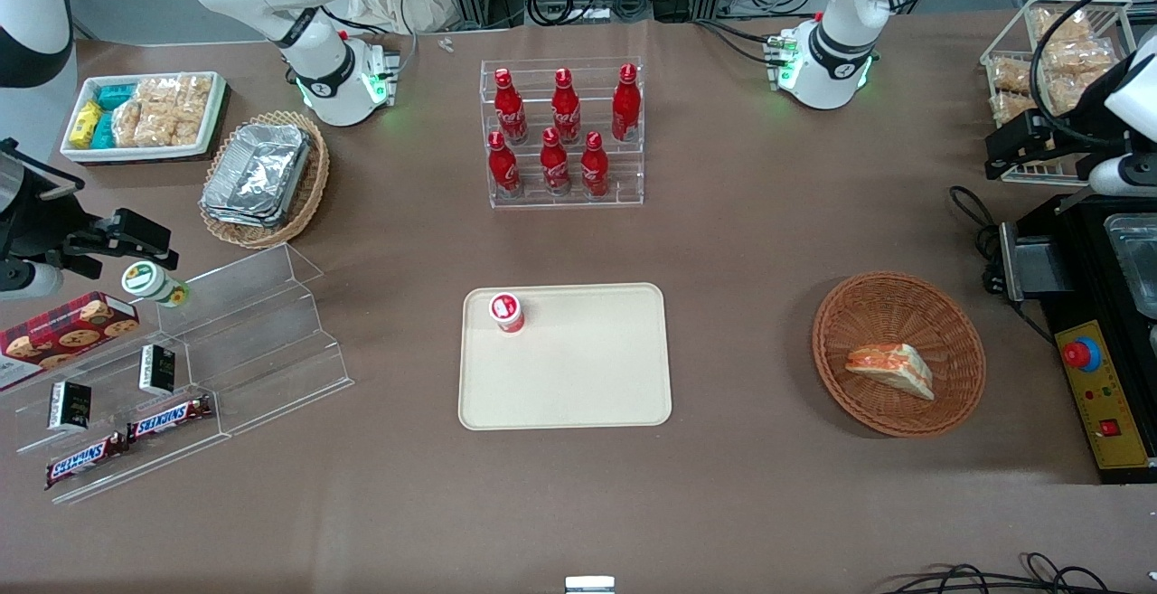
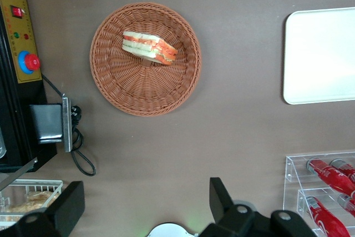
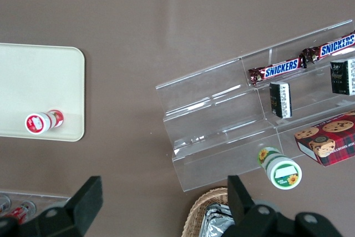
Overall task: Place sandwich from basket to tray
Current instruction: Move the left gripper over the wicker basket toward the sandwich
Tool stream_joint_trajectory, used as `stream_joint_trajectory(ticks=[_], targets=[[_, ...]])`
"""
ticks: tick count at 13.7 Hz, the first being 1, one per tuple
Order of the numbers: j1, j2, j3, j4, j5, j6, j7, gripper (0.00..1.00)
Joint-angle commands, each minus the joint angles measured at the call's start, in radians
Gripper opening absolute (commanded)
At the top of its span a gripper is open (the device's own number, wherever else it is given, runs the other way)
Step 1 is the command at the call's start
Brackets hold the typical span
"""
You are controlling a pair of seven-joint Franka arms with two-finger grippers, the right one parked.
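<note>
The sandwich, a wrapped wedge with white bread and orange and green filling, lies in the round reddish-brown basket. The cream tray lies flat at mid-table, toward the parked arm from the basket. My gripper hangs open and holds nothing. It is high over the working arm's end of the table, farther from the front camera than the basket and well apart from it.
A small red-capped bottle stands in one corner of the tray. A clear rack of red cola bottles stands farther back. A black control box with a red button sits beside the basket. A wire basket of snack bags is near the gripper.
</note>
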Motion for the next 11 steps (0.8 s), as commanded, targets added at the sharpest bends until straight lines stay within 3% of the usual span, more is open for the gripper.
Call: stream_joint_trajectory(ticks=[1,5,11], targets=[[-0.011,-0.002,0.007,-0.004,0.012,0.009,-0.043,1.0],[-0.005,0.062,0.01,0.007,0.012,0.013,-0.235,1.0],[-0.003,0.246,0.013,0.004,0.031,0.095,-0.713,1.0]])
